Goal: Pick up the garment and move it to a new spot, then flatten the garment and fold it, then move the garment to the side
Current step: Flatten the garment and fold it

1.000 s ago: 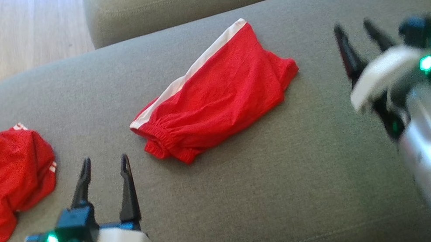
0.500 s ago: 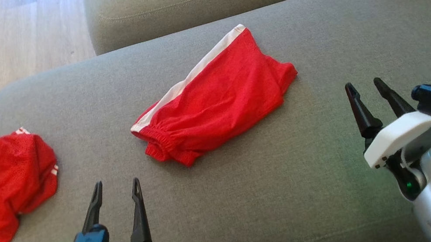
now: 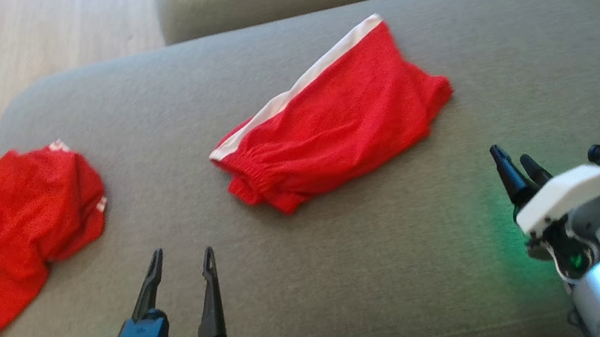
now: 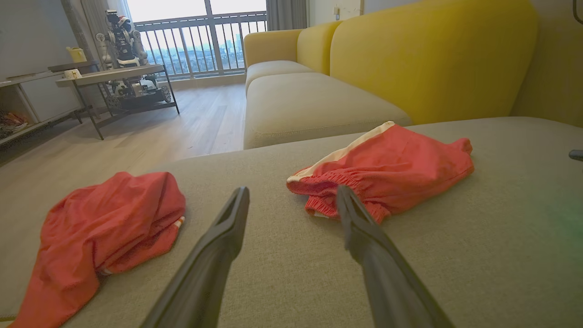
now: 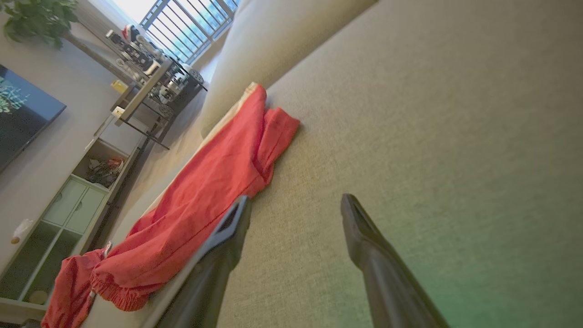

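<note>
While the left tool (image 3: 181,252) and right tool (image 3: 509,152) gape empty, the red shorts (image 3: 340,118) lie diagonally, waistband near-left, hem far-right.

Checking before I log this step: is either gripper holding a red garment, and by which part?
Nothing is held. The left gripper and right gripper are open, apart from the red shorts and the crumpled red garment.

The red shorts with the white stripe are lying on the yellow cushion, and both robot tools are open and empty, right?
Not quite. The red shorts with the white stripe lie on the grey fabric cushion, as the head view shows. The left tool and right tool are open and empty.
</note>
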Motion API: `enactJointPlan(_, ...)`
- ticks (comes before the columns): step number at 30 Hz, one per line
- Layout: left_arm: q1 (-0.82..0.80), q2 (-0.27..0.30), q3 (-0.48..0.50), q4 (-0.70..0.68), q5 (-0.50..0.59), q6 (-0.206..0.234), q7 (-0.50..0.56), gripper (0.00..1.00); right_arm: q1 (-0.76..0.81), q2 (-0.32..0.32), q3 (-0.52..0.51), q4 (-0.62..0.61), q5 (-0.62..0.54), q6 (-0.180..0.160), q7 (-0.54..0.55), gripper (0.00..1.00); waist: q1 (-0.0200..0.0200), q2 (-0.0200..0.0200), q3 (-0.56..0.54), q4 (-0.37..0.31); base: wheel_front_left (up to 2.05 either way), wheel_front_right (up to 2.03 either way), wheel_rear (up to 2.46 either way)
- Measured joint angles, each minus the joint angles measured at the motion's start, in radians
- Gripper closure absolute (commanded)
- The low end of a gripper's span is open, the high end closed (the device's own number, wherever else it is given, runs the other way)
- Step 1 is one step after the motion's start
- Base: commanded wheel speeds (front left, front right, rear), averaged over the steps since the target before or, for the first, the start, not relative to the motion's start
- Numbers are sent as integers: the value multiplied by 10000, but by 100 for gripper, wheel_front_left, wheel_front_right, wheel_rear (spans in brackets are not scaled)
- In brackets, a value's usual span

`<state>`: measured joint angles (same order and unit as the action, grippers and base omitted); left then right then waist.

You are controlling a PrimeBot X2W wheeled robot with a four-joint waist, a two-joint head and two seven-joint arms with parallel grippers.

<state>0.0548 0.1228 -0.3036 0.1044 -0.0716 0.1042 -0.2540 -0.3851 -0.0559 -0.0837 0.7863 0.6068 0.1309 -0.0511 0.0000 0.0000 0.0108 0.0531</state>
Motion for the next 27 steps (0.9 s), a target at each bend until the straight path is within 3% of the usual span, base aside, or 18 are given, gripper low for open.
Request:
enactJointPlan(9,-594,-136,-23,372,104,-263,0,0,-2820,-8,-794,3632,3016,0,393,0,2,0,829,1032,0,0,0)
enactJointPlan(13,-774,-146,42,495,104,-347,0,0,-3739,-25,-1091,4700,3591,0,384,0,2,0,1239,1438,0,0,0)
enactJointPlan(27,-1371,-349,31,594,174,-612,0,0,-4768,-698,-2128,5062,3329,-4,512,0,0,0,2201,2497,0,0,0)
